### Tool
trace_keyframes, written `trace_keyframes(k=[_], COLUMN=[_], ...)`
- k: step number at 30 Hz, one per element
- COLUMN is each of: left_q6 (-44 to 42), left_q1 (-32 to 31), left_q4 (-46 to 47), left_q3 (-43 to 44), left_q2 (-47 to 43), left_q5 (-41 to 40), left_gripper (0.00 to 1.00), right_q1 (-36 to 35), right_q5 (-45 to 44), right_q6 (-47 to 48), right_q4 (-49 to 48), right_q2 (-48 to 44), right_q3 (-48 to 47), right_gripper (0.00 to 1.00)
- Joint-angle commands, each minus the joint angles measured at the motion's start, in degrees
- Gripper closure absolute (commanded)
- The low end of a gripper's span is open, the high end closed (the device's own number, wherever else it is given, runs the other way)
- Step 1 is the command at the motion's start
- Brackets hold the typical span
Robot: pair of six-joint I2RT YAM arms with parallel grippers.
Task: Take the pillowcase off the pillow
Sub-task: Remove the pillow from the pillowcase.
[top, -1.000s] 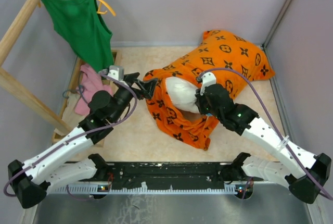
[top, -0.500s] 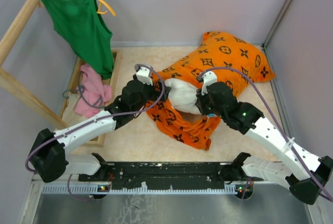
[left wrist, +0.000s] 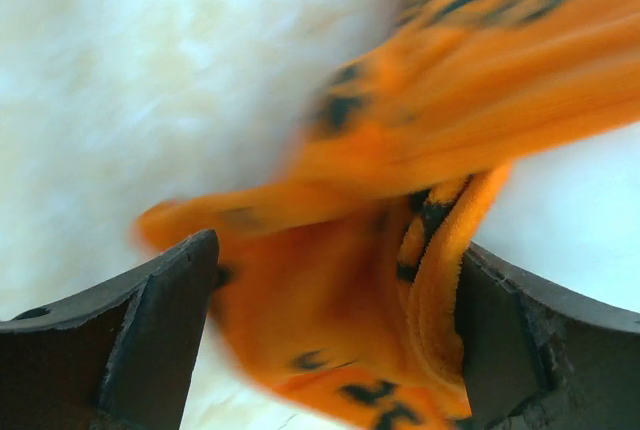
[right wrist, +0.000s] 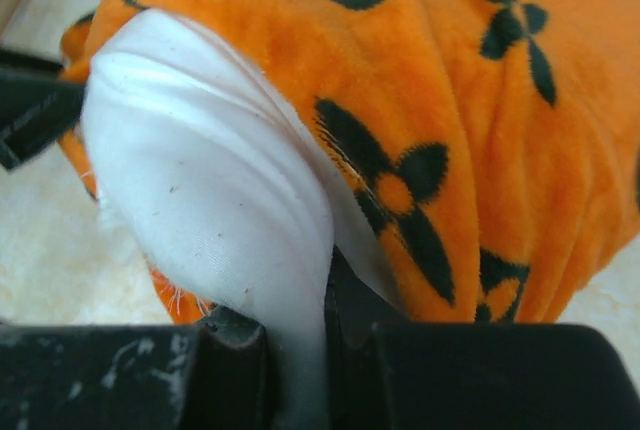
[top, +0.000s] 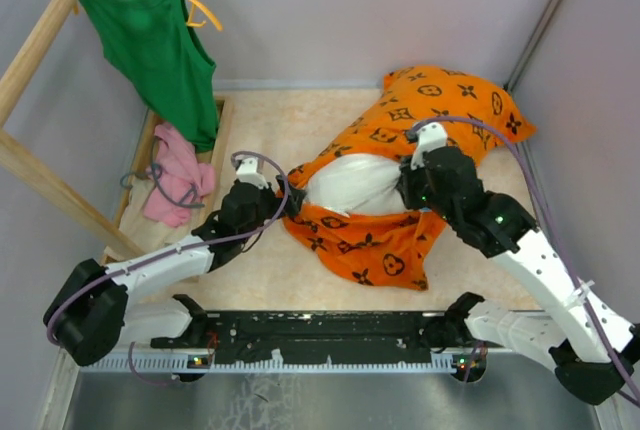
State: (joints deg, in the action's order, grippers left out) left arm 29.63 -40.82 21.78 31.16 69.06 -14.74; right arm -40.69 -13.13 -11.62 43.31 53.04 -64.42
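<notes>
The orange pillowcase (top: 440, 115) with black motifs lies across the middle and right of the floor, its open end toward me. The white pillow (top: 355, 185) bulges out of that opening. My right gripper (top: 412, 190) is shut on a pinched fold of the pillow (right wrist: 200, 170), with the pillowcase (right wrist: 480, 130) bunched just behind it. My left gripper (top: 288, 205) sits low at the left rim of the opening. Its jaws stand wide, and a fold of the pillowcase (left wrist: 350, 280) lies between them, brushing the right finger (left wrist: 510, 340).
A green tank top (top: 155, 45) hangs on a yellow hanger from the wooden rack (top: 40, 40) at the back left. A pink cloth (top: 175, 175) lies at the rack's foot. Grey walls close in on the left, back and right.
My left arm has dropped low to the pillowcase's open rim. My right gripper has pulled the pillow back and right, baring more white; the pillowcase has shifted right.
</notes>
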Motion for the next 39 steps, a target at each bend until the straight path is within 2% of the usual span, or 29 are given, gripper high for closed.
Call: trace_keyframes(k=[1, 7, 9, 16, 19, 23, 27, 29, 32, 35, 38, 39], left_q6=[1.64, 3.73, 4.04, -0.97, -1.90, -2.67, -1.74, -1.08, 3.66, 15.67, 35.48, 39.25], left_q1=[1.97, 1.97, 1.97, 1.71, 1.76, 1.79, 1.79, 1.79, 1.79, 1.72, 1.64, 1.50], left_q4=[-11.46, -15.02, -15.52, -17.45, -20.02, -16.94, -23.35, -22.40, -19.41, -11.33, 6.80, 13.04], left_q3=[-5.41, -7.08, -7.67, -4.22, 0.34, 3.51, 9.87, 12.01, 14.93, 13.94, 7.62, 5.25], left_q2=[-0.80, -3.05, -4.35, -10.88, -15.46, -20.86, -19.98, -19.21, -16.12, -12.52, -8.41, -6.89], left_q5=[-8.40, -8.90, -9.15, -5.29, 2.10, 12.08, 11.62, 15.10, 25.82, 33.65, 40.88, 42.55], left_gripper=[0.06, 0.07, 0.07, 0.08, 0.07, 0.03, 0.03, 0.03, 0.04, 0.04, 0.03, 0.01], right_q1=[5.41, 8.15, 8.25, 8.24, 8.25, 8.26, 8.25, 8.19, 8.24, 8.17, 8.19, 8.17], right_q5=[-9.29, -13.68, -12.62, -1.86, 2.00, 5.19, 11.75, 16.23, 21.12, 21.10, 20.63, 20.47], right_q6=[-3.26, -3.47, -3.37, -3.85, -3.11, -2.76, -2.11, -1.85, -2.24, -2.11, -2.18, -2.14], right_q4=[-10.76, -12.11, -12.64, -15.72, -16.41, -17.09, -18.31, -19.43, -20.49, -21.17, -21.70, -21.66], right_q2=[-7.18, -8.06, -7.47, -5.18, -4.01, -3.36, -3.16, -2.78, -1.76, -1.27, -1.55, -1.73], right_q3=[-7.72, -8.31, -7.69, -3.74, -3.56, -2.88, -2.48, -2.29, -2.35, -2.18, -1.77, -1.64], right_gripper=[1.00, 1.00, 1.00, 1.00, 1.00, 1.00, 1.00, 1.00, 1.00, 1.00, 1.00, 1.00])
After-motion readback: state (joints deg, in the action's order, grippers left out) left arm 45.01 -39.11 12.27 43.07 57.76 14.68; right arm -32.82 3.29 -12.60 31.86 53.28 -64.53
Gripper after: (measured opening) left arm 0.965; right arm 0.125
